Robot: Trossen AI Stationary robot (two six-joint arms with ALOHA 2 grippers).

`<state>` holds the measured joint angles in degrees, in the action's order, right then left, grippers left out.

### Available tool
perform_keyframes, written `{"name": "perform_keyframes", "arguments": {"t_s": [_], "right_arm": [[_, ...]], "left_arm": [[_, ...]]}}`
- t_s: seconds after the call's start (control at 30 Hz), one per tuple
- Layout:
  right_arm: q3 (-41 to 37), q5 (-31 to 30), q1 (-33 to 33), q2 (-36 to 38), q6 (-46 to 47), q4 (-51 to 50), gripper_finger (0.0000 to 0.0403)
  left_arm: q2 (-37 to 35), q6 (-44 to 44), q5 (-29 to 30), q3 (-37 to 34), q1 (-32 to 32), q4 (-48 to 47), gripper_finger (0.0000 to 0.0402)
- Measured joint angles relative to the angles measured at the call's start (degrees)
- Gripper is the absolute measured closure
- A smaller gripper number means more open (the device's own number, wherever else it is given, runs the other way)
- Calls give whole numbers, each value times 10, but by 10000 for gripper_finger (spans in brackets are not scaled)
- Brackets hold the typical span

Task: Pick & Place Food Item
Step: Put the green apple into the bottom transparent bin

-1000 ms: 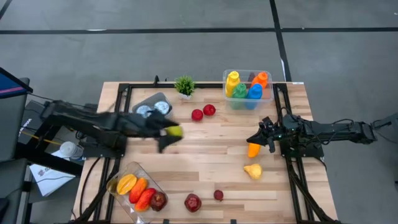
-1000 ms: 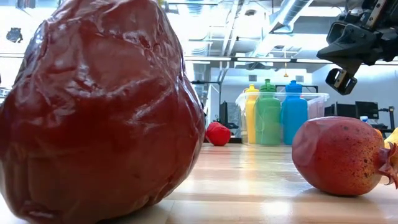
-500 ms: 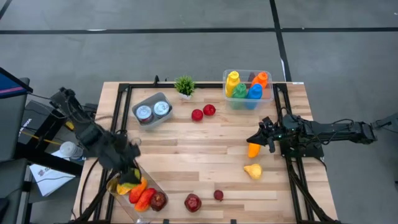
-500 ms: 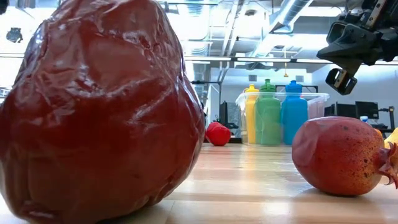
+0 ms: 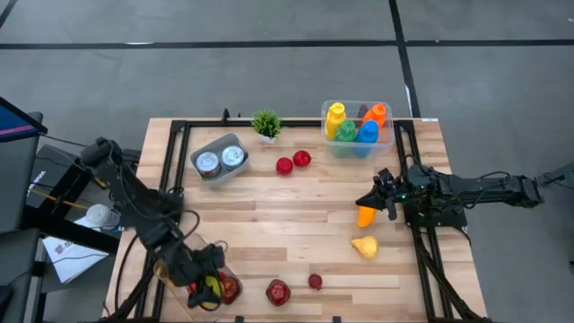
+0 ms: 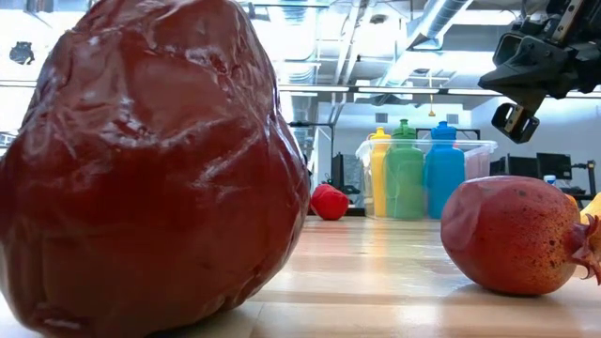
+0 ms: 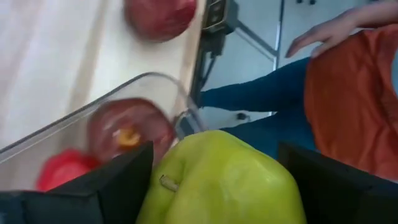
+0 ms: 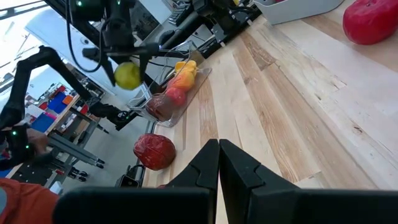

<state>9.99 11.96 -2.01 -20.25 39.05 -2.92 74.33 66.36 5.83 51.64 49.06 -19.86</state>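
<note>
On one counter [image 5: 296,202] I count two arms, one clear tray [image 7: 143,84] of fruit below my left gripper [image 5: 210,285], clamped on one green apple [image 7: 221,180], my right gripper [image 8: 219,163] clenched empty over one orange item [image 5: 278,292].

A robotics lab or workshop in an industrial hall. Exposed ducts [image 6: 441,23] and pipes run across the open ceiling, and the grey concrete floor [image 5: 269,72] carries dark lines. A black metal frame [image 5: 179,135] edges the wooden table [image 5: 314,193]. Computer monitors [image 6: 554,165] stand at the back, with equipment racks [image 8: 68,106] and cables beyond.
</note>
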Motion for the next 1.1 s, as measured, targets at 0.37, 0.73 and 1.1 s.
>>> {"name": "perform_keyframes", "arguments": {"t_s": [0.37,0.73,1.1], "right_arm": [[0,0,0,0,0,0,397],[0,0,0,0,0,0,397],[0,0,0,0,0,0,397]], "left_arm": [[61,1,-2,0,37,50,71],[63,-1,-2,0,38,49,70],[63,3,-9,0,50,47,70]]}}
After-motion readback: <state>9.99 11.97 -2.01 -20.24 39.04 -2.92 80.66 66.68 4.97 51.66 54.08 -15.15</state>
